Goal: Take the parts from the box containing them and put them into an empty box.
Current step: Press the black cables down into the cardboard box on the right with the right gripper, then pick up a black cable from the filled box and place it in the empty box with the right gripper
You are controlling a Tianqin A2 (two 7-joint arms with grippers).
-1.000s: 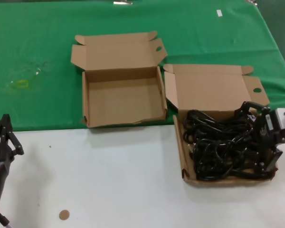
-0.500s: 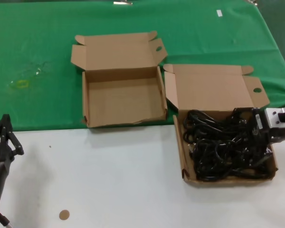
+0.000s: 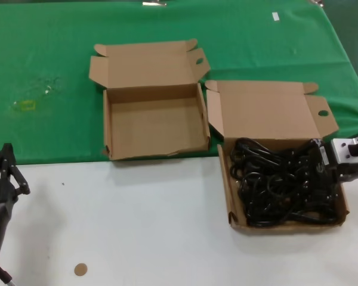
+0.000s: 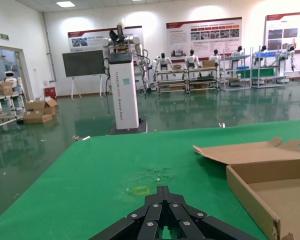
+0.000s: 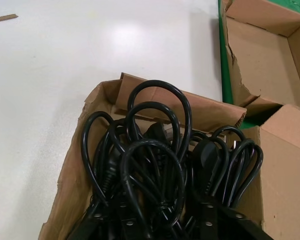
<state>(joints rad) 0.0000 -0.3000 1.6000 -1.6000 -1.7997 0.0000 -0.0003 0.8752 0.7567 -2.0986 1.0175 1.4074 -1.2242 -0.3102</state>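
Observation:
The parts [image 3: 277, 182] are a tangled heap of black power cords filling the box containing them [image 3: 225, 179], whose lid [image 3: 268, 113] stands open behind. My right gripper [image 3: 321, 177] is sunk into the heap's right side. In the right wrist view, its jaws stand open with cord loops [image 5: 155, 160] between them, and the right gripper [image 5: 162, 222] touches the cables. The empty box [image 3: 155, 128] lies open to the left on the green cloth, and its corner [image 5: 260, 55] also shows in the right wrist view. My left gripper [image 3: 3, 164] is parked at the near left, shut [image 4: 162, 192].
Green cloth [image 3: 48, 53] covers the far half of the table, white surface [image 3: 137, 220] the near half. A small brown disc [image 3: 80, 269] lies near the front edge. A yellow mark [image 3: 27, 105] sits on the cloth at left.
My right gripper has dropped from above the cord heap down into it and moved slightly to the left. The left arm has not moved.

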